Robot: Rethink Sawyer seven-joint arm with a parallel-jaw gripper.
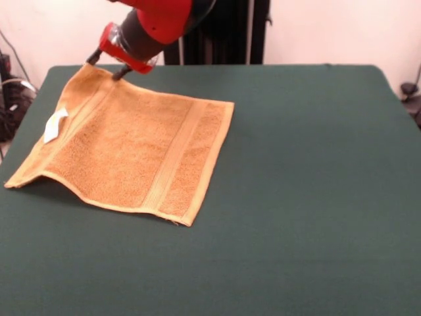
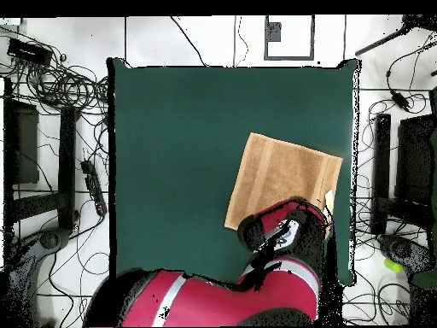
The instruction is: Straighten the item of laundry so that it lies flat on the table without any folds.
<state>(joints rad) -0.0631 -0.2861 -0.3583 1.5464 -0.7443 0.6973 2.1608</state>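
Observation:
The orange-tan towel (image 1: 131, 148) lies spread on the left part of the dark green table (image 1: 309, 184). Two flat woven bands run across it, and a white tag (image 1: 54, 125) sits near its left edge. Its near-left edge is raised a little, with a shadow under it. My gripper (image 1: 106, 66) is at the towel's far-left corner. Its two dark fingertips (image 1: 121, 73) stand apart on the towel's far edge. In the overhead view the towel (image 2: 286, 171) lies near the table's right edge, and my red arm (image 2: 282, 235) covers its near corner and hides the gripper.
The table's left edge (image 1: 26, 112) runs close beside the towel. Cables and equipment (image 2: 60, 102) lie on the floor around the table. A black stand (image 1: 227, 29) rises behind the table's far side.

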